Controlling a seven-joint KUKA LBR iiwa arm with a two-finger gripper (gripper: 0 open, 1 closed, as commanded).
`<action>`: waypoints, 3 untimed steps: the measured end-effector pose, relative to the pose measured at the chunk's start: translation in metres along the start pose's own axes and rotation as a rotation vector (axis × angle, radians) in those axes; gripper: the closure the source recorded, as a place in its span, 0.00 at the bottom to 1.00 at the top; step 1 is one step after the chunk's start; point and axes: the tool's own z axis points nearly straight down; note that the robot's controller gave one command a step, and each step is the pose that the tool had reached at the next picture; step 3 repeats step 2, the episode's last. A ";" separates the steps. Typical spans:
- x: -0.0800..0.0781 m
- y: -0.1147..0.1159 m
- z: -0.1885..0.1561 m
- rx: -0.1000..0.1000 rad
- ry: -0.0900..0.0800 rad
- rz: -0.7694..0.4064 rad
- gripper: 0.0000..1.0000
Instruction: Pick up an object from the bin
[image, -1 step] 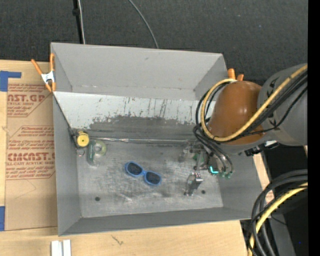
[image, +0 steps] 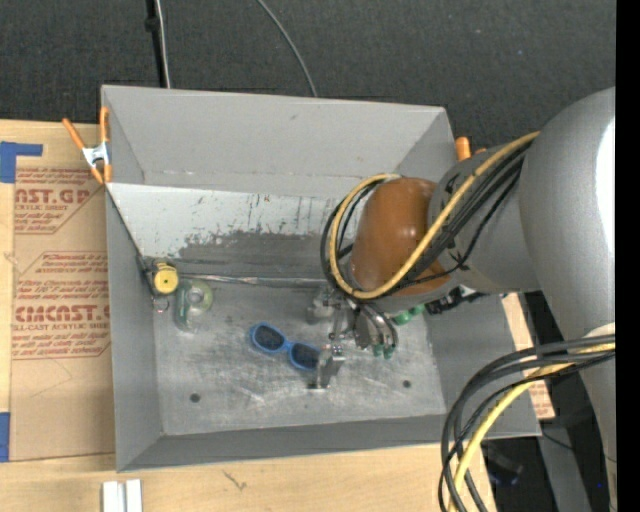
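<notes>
A small pair of blue sunglasses (image: 280, 346) lies flat on the bin floor, near its middle. My gripper (image: 330, 362) is down at the floor right beside the sunglasses' right end, touching or nearly touching it. A small green thing (image: 403, 317) peeks out just right of the gripper, mostly hidden under the arm.
A yellow round piece (image: 165, 278) and a clear, pale greenish thing (image: 191, 301) lie at the floor's far left, by the left wall. The arm with its orange cover and looped cables hangs over the right part of the bin.
</notes>
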 end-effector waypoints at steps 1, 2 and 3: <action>0.000 -0.002 -0.004 0.001 0.003 0.001 1.00; -0.007 0.000 -0.152 0.002 -0.005 -0.140 1.00; -0.007 0.000 -0.152 0.002 -0.005 -0.140 1.00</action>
